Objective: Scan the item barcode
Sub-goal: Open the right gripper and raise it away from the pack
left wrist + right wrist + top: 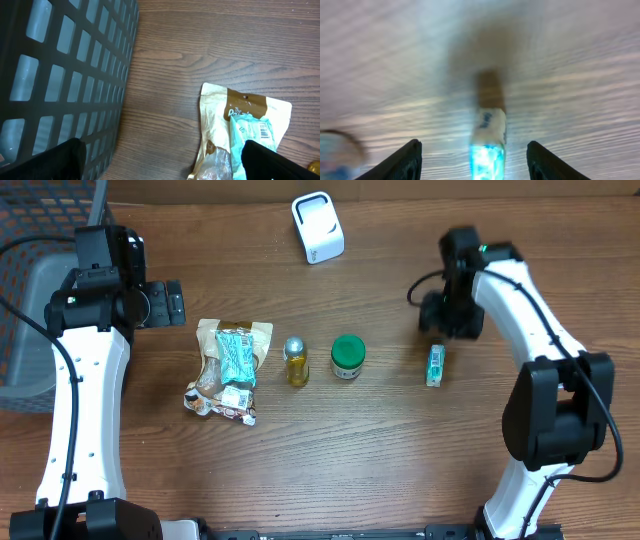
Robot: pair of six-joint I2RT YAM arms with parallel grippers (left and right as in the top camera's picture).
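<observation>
Blur smears the small teal-and-white carton (pixel 488 142) in the right wrist view, its lower end cut off and its print unreadable; overhead shows it whole, lying flat on the brown wooden table (pixel 400 450) just beside the right gripper (pixel 447 320), whose fingers stand spread either side without touching it; the left gripper (pixel 162 165) gapes wide beside the dark mesh basket (pixel 60 75), holding nothing.
</observation>
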